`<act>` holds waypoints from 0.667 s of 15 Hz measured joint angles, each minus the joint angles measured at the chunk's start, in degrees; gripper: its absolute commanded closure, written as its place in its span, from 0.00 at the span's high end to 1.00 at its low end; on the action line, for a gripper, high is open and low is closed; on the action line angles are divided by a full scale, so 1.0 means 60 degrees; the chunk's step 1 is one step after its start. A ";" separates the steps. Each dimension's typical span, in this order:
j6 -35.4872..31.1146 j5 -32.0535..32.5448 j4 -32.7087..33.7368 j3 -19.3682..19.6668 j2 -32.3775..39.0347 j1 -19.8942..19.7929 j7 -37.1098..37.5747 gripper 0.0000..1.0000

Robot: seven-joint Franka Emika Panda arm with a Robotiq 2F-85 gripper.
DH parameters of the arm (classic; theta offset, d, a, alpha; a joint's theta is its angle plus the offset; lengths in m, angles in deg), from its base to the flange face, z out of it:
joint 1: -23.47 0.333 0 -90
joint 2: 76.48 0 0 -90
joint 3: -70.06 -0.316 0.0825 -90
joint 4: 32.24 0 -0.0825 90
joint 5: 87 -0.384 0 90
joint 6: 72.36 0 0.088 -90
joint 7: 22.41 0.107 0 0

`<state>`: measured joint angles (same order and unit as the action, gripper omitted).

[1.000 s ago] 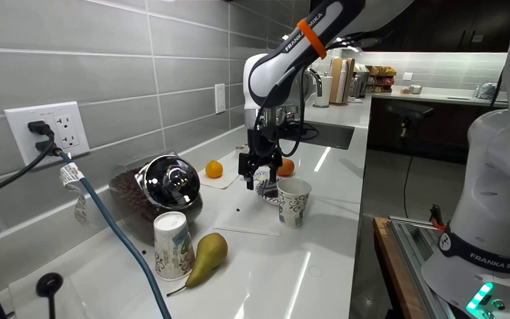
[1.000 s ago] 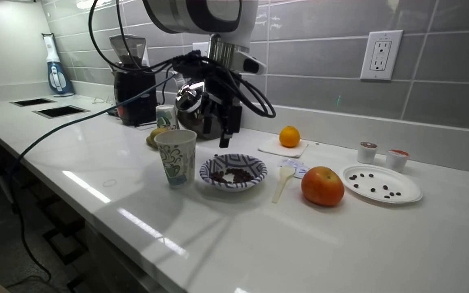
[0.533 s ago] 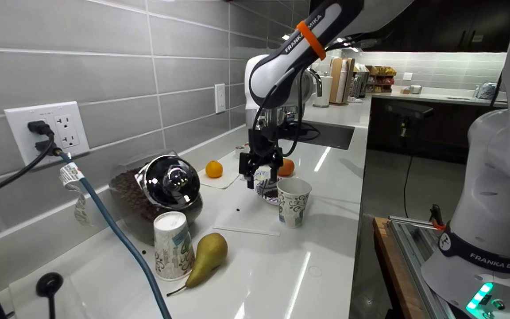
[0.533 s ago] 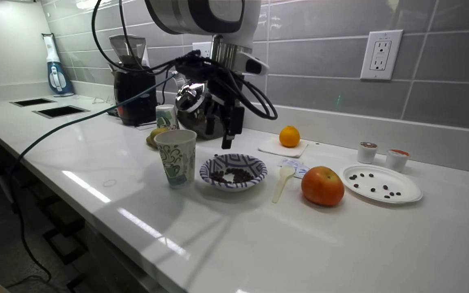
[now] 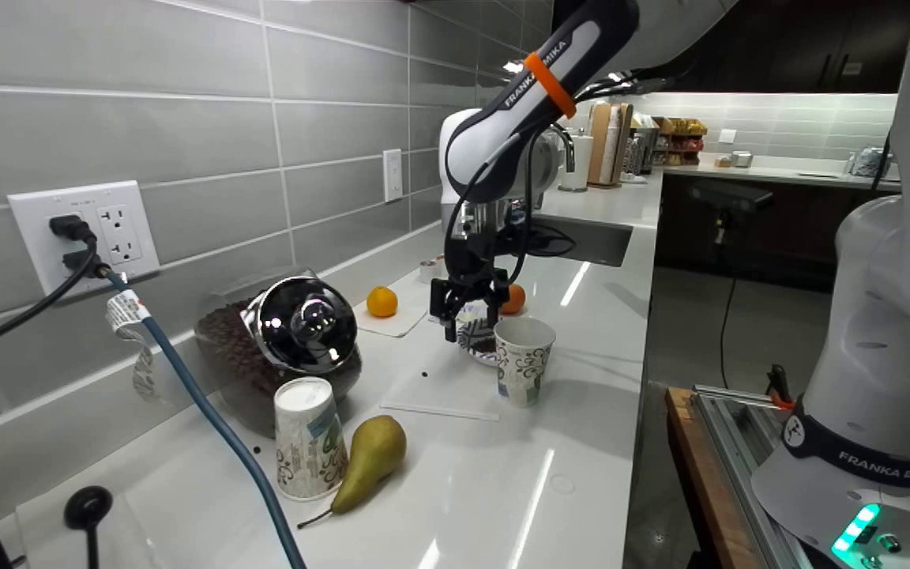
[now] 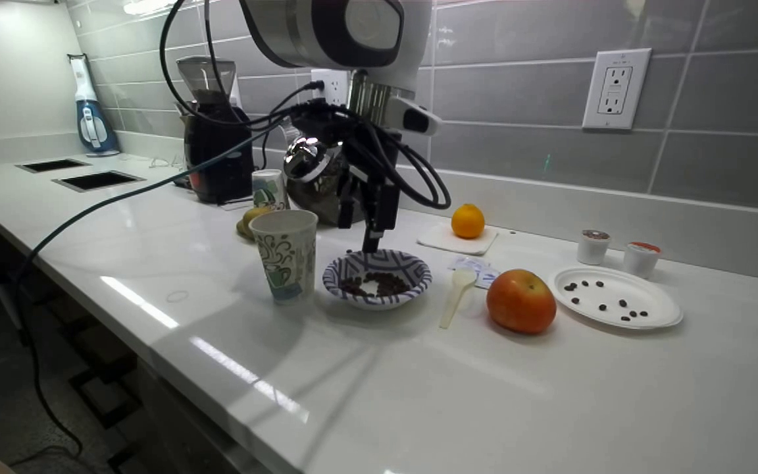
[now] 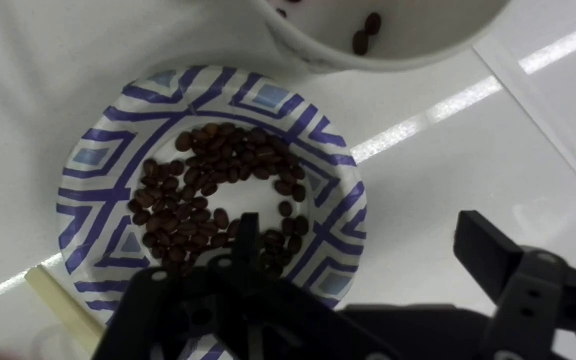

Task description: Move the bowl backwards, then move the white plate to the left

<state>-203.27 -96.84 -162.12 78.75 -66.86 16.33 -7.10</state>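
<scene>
white glare streaks across glossy counter [image 6: 431, 368]

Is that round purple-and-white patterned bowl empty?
No, the wrist view shows dark brown beans lying inside the round purple-and-white patterned bowl.

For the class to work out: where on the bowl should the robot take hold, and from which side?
Probably the rim of the bowl, on the side facing the wall, coming straight down so the fingers straddle it. The rim is thin and flares outward, the bowl sits upright, and cup and spoon flank other sides. Beans inside suggest lifting level.
</scene>
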 measured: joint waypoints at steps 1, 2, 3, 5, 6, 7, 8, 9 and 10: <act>-0.0032 0.0000 0.0002 0.0021 0.0059 -0.0007 0.0039 1.00; -0.0075 0.0000 0.0003 0.0045 0.0118 -0.0015 0.0065 1.00; -0.0151 0.0000 0.0004 0.0065 0.0172 -0.0027 0.0079 1.00; -0.0355 0.0000 0.0010 0.0109 0.0287 -0.0041 0.0105 0.90; -0.0453 0.0000 0.0014 0.0131 0.0340 -0.0042 0.0117 0.84; -0.0555 0.0000 0.0018 0.0143 0.0388 -0.0042 0.0125 0.75; -0.0629 0.0000 0.0028 0.0149 0.0431 -0.0042 0.0129 0.64; -0.0681 0.0000 0.0050 0.0152 0.0478 -0.0042 0.0140 0.63; -0.0725 0.0001 0.0073 0.0154 0.0523 -0.0041 0.0147 0.61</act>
<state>-207.62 -96.84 -161.68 79.68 -63.72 16.09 -6.21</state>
